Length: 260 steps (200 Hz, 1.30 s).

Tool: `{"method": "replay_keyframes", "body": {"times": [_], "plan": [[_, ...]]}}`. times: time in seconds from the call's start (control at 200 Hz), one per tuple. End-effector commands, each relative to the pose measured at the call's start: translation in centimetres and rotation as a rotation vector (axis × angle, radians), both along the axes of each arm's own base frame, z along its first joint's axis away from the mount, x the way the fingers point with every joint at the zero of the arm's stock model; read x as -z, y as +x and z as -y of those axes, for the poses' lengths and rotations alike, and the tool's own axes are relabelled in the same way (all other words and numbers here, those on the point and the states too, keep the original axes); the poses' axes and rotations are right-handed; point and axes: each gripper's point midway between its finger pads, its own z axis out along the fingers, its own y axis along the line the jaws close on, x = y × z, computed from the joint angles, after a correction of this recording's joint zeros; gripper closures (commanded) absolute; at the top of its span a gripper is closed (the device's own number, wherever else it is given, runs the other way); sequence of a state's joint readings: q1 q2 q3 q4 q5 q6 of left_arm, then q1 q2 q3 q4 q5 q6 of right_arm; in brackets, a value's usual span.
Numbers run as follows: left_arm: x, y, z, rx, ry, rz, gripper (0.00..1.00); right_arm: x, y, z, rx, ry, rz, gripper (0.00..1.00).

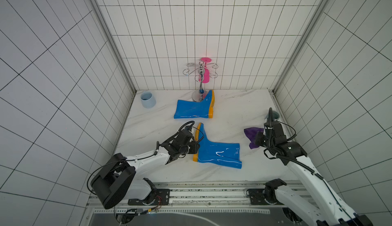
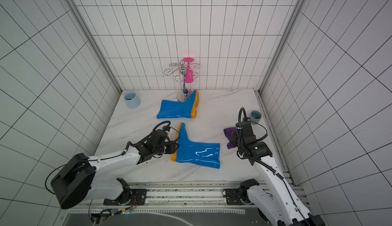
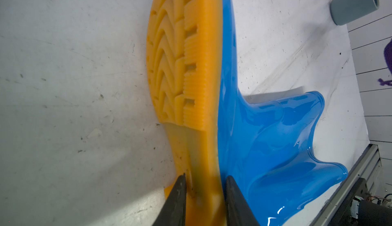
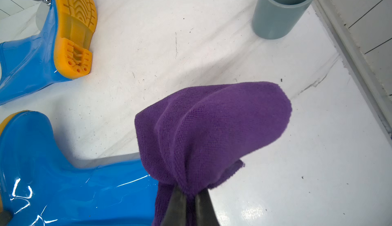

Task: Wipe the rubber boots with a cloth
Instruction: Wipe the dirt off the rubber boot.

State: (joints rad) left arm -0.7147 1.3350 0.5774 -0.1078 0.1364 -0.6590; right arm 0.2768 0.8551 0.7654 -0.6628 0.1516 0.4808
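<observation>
In both top views a light-blue cup (image 1: 148, 99) stood mouth up, well beyond the left pincer (image 1: 196, 148), showing its inner and outer walls. A grey-blue cup (image 2: 255, 116) stood just beyond the right pincer (image 2: 233, 139). A pink stemmed glass (image 1: 205, 74) hung upside down on a chrome rack (image 1: 199, 82), far beyond both pincers. The near boot (image 1: 218, 152) lay on its side on the marble table (image 1: 233, 112), its orange sole at the left pincer's tips and its shaft reaching toward the right pincer. The far boot (image 1: 193, 108) lay on its side further off, its toe beside the rack's base. The cloth (image 1: 250, 132) was at the right pincer's tips

In the left wrist view the left pincer (image 3: 204, 180) straddled the heel end of the near boot's (image 3: 265, 140) sole; whether the fingers already pinched it I could not tell

In the right wrist view the right pincer (image 4: 191, 193) was clamped together on the bunched purple cloth (image 4: 212, 129), which bulged ahead of its tips. The grey-blue cup (image 4: 284, 8) stood further ahead, its inner and outer walls visible, and the near boot's (image 4: 63, 182) shaft lay just beside the pincer
</observation>
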Motion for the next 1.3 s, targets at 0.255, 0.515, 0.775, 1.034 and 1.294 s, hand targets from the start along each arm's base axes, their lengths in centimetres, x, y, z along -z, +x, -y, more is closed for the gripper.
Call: {"method": "replay_keyframes", "body": {"times": [0.255,0.515,0.775,1.034,1.294], "plan": [[2.6,-3.0,0.2,0.027,0.019,-0.131,0.81,-3.6,-1.0,-11.5,-0.195,0.115,0.102,1.0],[2.7,-3.2,0.3,0.05,0.02,-0.124,0.82,-1.7,-2.2,-19.5,-0.299,0.118,0.106,1.0],[3.1,-3.3,0.3,0.06,0.021,-0.123,0.82,-0.9,-0.7,-24.8,-0.366,0.095,0.138,1.0],[3.5,-3.3,0.4,0.063,0.023,-0.129,0.83,-1.8,0.1,-28.4,-0.44,0.165,0.172,1.0],[4.0,-3.3,0.2,0.056,0.026,-0.139,0.83,4.3,-1.8,-30.0,-0.498,0.206,0.026,1.0]]}}
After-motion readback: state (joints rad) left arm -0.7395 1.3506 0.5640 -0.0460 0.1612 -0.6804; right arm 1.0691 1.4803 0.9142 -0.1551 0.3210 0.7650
